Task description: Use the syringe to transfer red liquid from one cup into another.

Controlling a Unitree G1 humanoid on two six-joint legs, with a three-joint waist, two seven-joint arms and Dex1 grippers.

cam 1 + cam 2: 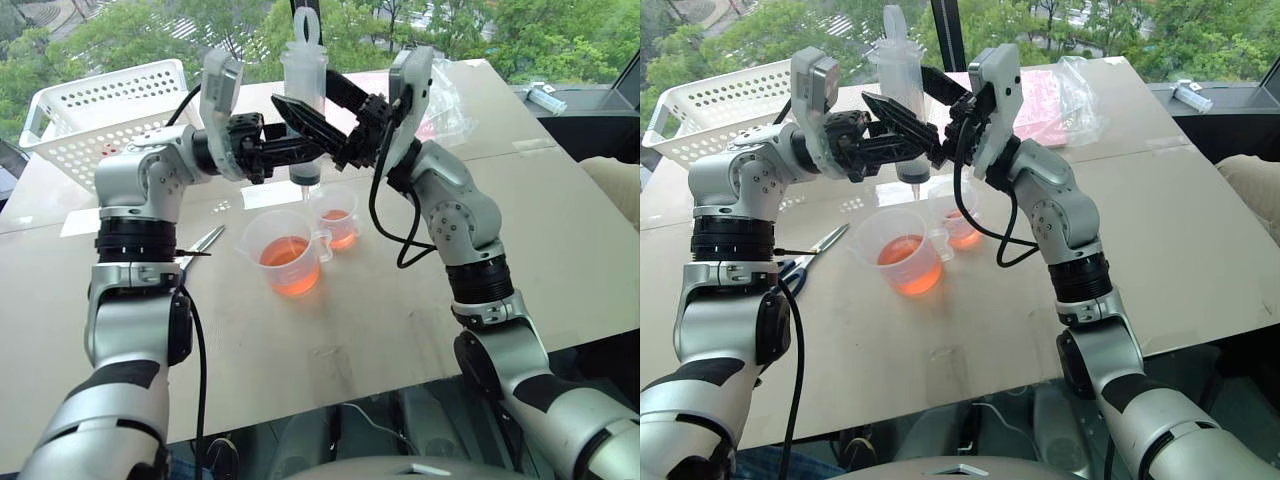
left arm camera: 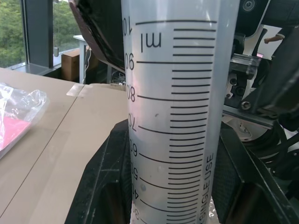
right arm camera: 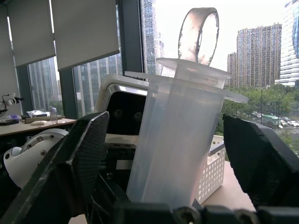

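the syringe (image 1: 303, 100) stands upright above the small cup (image 1: 339, 228), beside the beaker (image 1: 285, 255) of red liquid (image 1: 287, 262). the left tool (image 1: 297, 128) is clamped on its barrel; the right tool (image 1: 322, 100) stands apart around it. a handover seems under way; the right tool is opening.

Office high in a tower, set up as a makeshift lab. Floor-to-ceiling windows (image 3: 84, 70) with roller blinds (image 3: 84, 28) behind the right hand (image 3: 163, 154), skyscrapers (image 3: 261, 56) and treetops beyond. Plain tan counter (image 1: 400, 320) below both hands, bearing a white basket (image 1: 100, 110), scissors (image 1: 200, 243) and beakers (image 1: 285, 250) of red liquid. Cardboard box (image 2: 70, 63) and desk past the left hand (image 2: 168, 186).
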